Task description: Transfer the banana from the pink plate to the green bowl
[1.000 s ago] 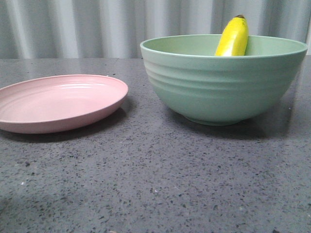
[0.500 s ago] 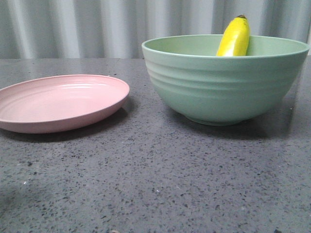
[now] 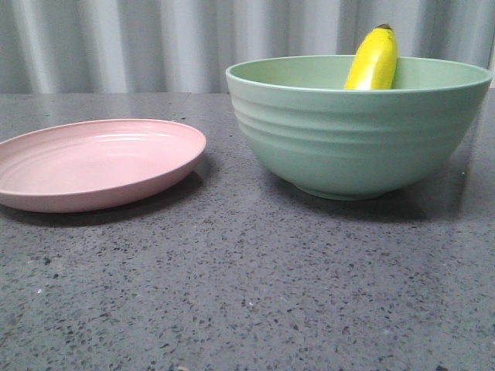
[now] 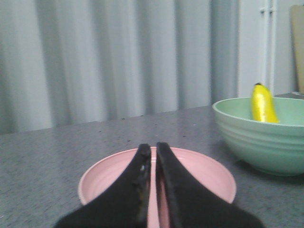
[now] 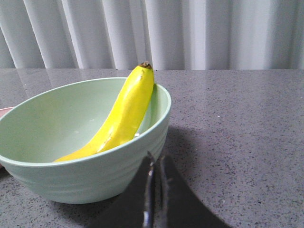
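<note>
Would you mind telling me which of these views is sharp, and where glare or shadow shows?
Front view: sharp, no glare on the pink plate, soft shadow under the green bowl. Left wrist view: hazy, left gripper blurred. Right wrist view: banana crisp with highlights, right gripper out of focus.

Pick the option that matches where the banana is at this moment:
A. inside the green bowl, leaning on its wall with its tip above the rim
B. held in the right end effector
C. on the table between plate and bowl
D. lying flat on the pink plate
A: the banana rests inside the green bowl, its dark tip poking above the rim; the pink plate holds nothing.
</note>
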Tool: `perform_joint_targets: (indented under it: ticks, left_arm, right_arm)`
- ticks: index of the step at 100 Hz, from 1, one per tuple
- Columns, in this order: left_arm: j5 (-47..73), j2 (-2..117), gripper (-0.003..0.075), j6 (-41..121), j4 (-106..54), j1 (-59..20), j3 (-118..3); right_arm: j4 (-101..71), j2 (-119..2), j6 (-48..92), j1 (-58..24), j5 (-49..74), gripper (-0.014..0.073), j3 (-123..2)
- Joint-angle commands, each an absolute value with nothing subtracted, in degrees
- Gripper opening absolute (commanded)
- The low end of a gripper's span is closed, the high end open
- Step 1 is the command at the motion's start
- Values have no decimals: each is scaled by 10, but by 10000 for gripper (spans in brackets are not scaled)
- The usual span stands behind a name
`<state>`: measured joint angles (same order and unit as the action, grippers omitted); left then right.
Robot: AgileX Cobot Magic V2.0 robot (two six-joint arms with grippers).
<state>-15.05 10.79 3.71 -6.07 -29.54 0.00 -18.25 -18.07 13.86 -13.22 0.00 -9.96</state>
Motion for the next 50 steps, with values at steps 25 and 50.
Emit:
perform_joint_targets:
  ticks: [25,50]
  left_arm:
    - [-51,26,-20,38,-44,-108,5]
    - [130,-20,-20,38,-43,-47,5]
  right_arm:
    - [-179,-185,146,-130,-43,-65,-115]
    - [-179,-185,146,-130,-43,-65,-115]
